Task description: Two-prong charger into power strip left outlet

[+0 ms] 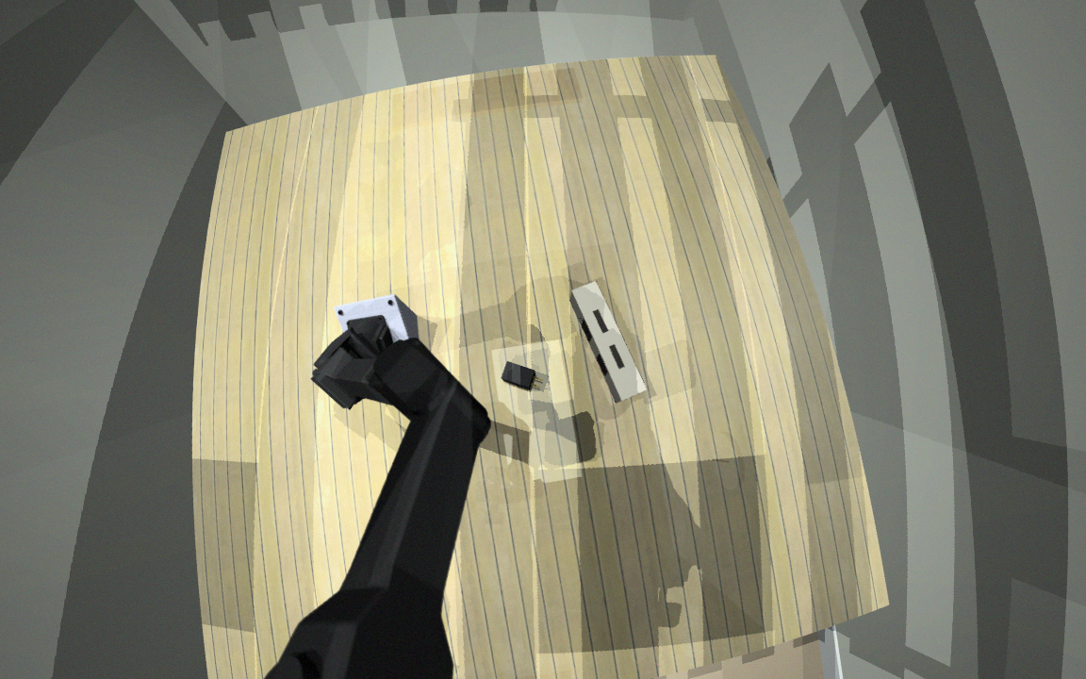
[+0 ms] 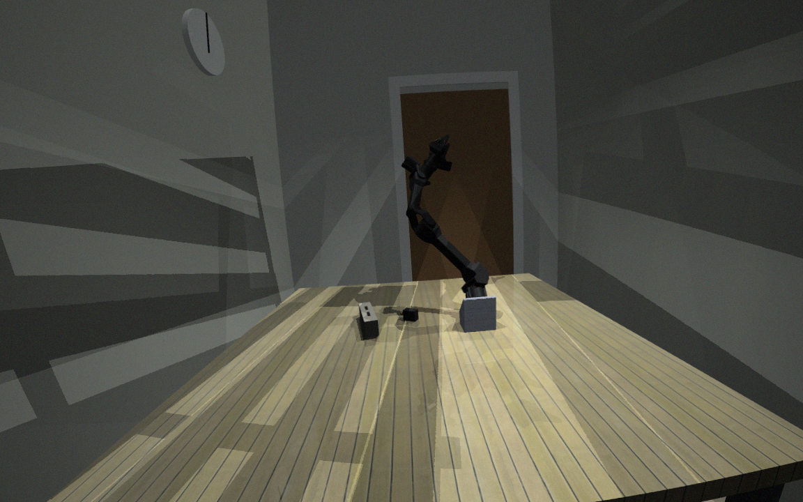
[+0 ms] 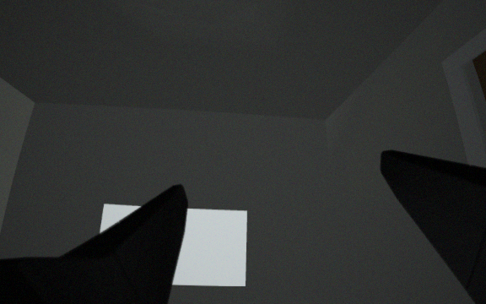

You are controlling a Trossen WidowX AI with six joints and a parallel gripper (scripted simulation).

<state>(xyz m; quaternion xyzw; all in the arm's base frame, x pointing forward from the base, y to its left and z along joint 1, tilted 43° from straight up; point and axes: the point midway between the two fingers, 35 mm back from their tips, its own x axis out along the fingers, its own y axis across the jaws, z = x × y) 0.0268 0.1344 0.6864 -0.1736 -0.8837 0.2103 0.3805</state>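
The black two-prong charger [image 1: 518, 375] [image 2: 410, 314] lies on the table, its prongs pointing toward the power strip. The power strip [image 1: 628, 379] [image 2: 369, 326] has a pale top with two dark outlets and stands beyond the prong end of the charger, apart from it. My gripper [image 3: 282, 177] [image 2: 445, 139] is open with nothing between its fingers. It is raised high above the table in the exterior view, well away from both objects. Its fingertips are out of sight in the top view. The wrist view shows only my fingers, walls, ceiling, a bright panel and part of the door with its frame.
The arm base stands on a light grey-blue block [image 1: 372, 306] [image 2: 479, 314], on the other side of the charger from the strip. The black arm [image 1: 412, 498] [image 2: 448, 249] reaches up over the wooden table [image 1: 277, 210] [image 2: 485, 424]. Shadows cross the table around the charger and strip.
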